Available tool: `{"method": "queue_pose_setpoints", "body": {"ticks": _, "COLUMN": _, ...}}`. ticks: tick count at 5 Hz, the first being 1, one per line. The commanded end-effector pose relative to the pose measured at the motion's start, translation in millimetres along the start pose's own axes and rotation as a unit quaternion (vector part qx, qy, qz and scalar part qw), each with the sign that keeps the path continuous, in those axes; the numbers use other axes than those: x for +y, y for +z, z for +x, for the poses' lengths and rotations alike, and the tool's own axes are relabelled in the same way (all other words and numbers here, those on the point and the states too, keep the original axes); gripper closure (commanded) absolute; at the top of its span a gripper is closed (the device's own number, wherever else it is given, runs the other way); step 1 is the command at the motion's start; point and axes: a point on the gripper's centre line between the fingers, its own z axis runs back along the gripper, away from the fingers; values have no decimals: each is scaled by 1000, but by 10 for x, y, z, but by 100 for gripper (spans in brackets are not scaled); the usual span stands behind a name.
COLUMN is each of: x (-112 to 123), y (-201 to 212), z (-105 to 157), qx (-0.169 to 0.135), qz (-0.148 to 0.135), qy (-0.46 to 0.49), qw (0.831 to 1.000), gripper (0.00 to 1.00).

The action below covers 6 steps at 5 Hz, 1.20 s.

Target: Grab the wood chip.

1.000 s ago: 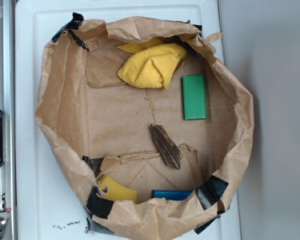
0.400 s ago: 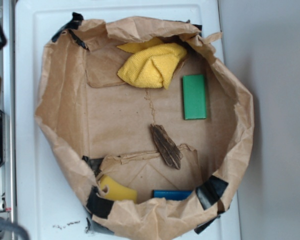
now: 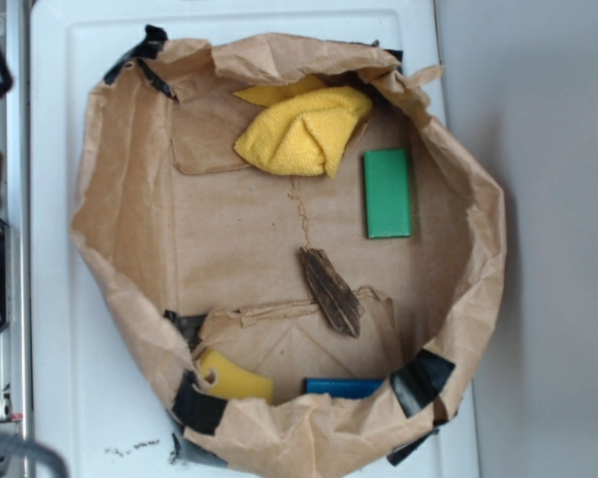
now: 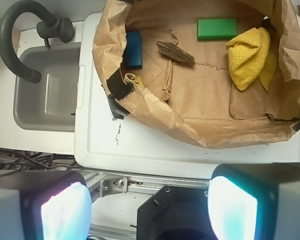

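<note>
The dark brown, rough, flat wood chip [image 3: 330, 290] lay untouched on the floor of the crumpled brown paper bag [image 3: 110, 239], near the smooth green rectangular block [image 3: 388, 192]. The gripper [image 4: 142, 207] hovered well apart outside the bag with its jaws wide apart and holding nothing; the whole approach and grasp were left.
</note>
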Motion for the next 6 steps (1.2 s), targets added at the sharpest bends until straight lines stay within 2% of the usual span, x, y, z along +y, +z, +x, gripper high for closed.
{"method": "queue_pose_setpoints", "body": {"ticks": 1, "x": 16, "y": -80, "z": 435, "qx": -21, "qz": -30, "qy": -58, "qw": 998, "gripper": 0}}
{"method": "queue_pose_setpoints", "body": {"ticks": 2, "x": 67, "y": -231, "z": 791, "qx": 10, "qz": -48, "qy": -136, "qw": 989, "gripper": 0}}
{"method": "queue_pose_setpoints", "body": {"ticks": 3, "x": 164, "y": -552, "z": 1257, "qx": 22, "qz": -58, "qy": -191, "qw": 980, "gripper": 0}}
{"method": "queue_pose_setpoints", "body": {"ticks": 4, "x": 298, "y": -830, "z": 1475, "qx": 30, "qz": -64, "qy": -227, "qw": 971, "gripper": 0}}
{"method": "queue_pose_setpoints", "body": {"ticks": 6, "x": 298, "y": -830, "z": 1475, "qx": 30, "qz": -64, "qy": -227, "qw": 971, "gripper": 0}}
